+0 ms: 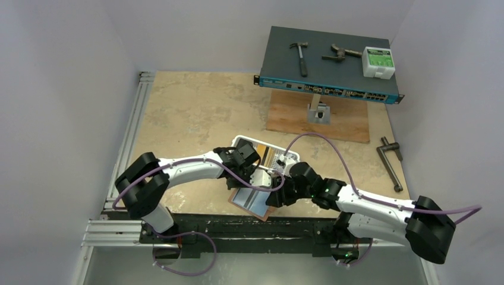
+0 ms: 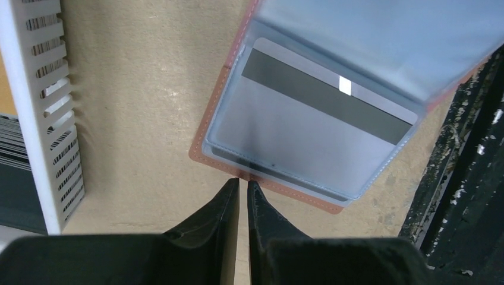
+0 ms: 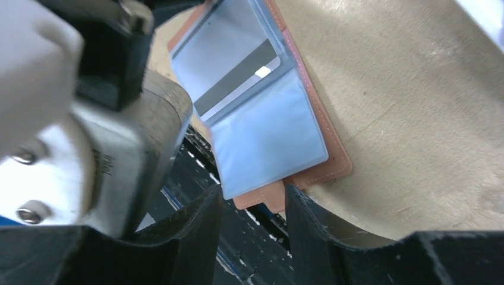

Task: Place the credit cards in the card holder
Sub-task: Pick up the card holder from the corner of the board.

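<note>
1. the card holder is lying open at the near edge of the table, just in front of the white tray. one pale card is sitting inside a clear sleeve, stripe side up.
2. the left gripper is hovering with its fingers together, its tips right at the holder's stitched edge, gripping nothing.
3. the right gripper is holding its fingers apart with the holder's brown corner lying between them. i cannot tell whether they are touching it.
4. a loose flap is lifting off the page beside the pale card.
5. judging by this, one card is looking seated, and the step in hand is steadying the holder between insertions.
6. the remaining credit cards appear to be waiting in the tray. the next move is calling for one gripper pinning the holder flat while the other is picking a card by its edge and lining it up with a sleeve mouth.
</note>
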You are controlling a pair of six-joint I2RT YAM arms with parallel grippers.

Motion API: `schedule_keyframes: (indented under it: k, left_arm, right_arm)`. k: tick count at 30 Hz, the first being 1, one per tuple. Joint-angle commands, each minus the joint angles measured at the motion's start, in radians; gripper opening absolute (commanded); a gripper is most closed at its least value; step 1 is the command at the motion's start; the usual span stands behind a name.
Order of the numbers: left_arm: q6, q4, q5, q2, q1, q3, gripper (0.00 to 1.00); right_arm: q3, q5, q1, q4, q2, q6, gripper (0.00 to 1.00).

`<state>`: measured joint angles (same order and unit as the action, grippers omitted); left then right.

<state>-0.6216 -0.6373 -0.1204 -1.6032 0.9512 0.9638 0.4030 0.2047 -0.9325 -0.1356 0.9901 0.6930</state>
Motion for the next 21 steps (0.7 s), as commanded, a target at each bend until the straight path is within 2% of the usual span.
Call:
schedule_keyframes:
  k: [1, 8, 21]
  left_arm:
    - [-0.013, 0.043, -0.012, -0.008, 0.009, 0.008, 0.09]
    - [-0.018, 0.065, 0.005, -0.030, 0.012, -0.005, 0.09]
    - [0.018, 0.029, -0.009, -0.001, -0.014, 0.016, 0.09]
  right_arm:
    - [-0.047, 0.038, -0.002, 0.156, 0.080, -0.011, 0.42]
    - [-0.061, 0.068, -0.002, 0.244, 0.148, -0.021, 0.42]
    - [-0.232, 0.137, -0.001, 0.392, -0.008, 0.132, 0.32]
